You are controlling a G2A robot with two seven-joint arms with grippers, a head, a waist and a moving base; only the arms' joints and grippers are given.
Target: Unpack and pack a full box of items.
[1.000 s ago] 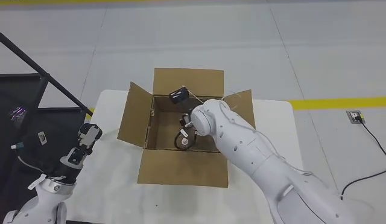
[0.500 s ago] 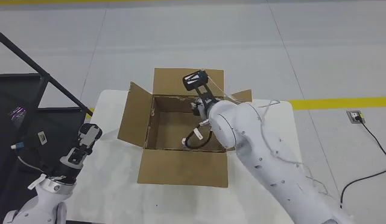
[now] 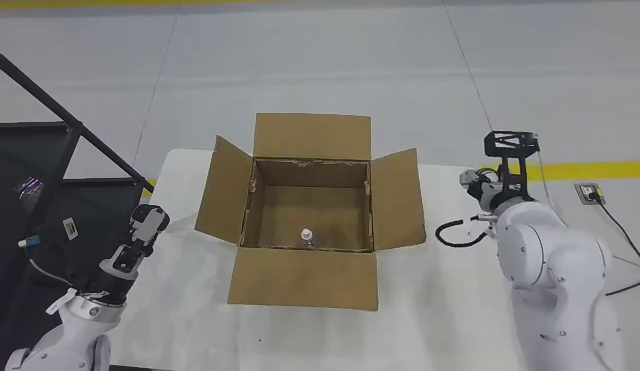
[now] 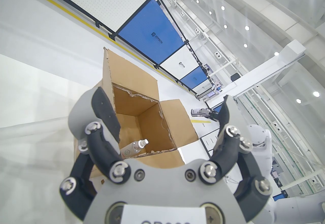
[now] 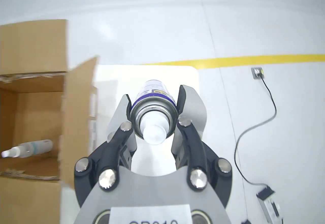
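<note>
R end effector [image 5: 155, 98] clamps spray can [image 5: 155, 94] above table [image 5: 152, 75], beside box [image 5: 33, 42].

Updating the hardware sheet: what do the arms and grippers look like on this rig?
Both arms are glossy white, rounded shells; the right arm trails a black cable. The left gripper and right gripper match: silver-grey base plate, black linkages with silver bolts, grey fingers with black pads, white printed label at the base.

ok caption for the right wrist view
Right gripper clamps a spray can beside the open box, a spray bottle inside.
</note>
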